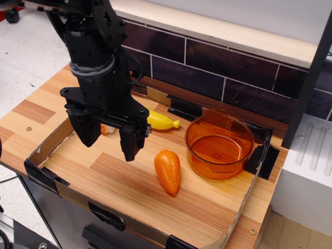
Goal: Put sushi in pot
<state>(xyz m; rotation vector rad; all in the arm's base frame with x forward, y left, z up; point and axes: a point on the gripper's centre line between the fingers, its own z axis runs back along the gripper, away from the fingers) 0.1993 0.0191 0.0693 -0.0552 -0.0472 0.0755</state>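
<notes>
The transparent orange pot (219, 146) stands at the right of the wooden board, empty. My black gripper (109, 141) hangs open above the left part of the board, its two fingers pointing down. Only a small white and orange bit of the sushi (104, 129) shows between and behind the fingers; the rest is hidden by the gripper. The fingers do not touch it.
An orange carrot (168, 171) lies in the middle of the board, left of the pot. A yellow banana (162, 122) lies behind the gripper. A low cardboard rim (49, 146) with black tape frames the board. A dark tiled wall (218, 72) runs behind.
</notes>
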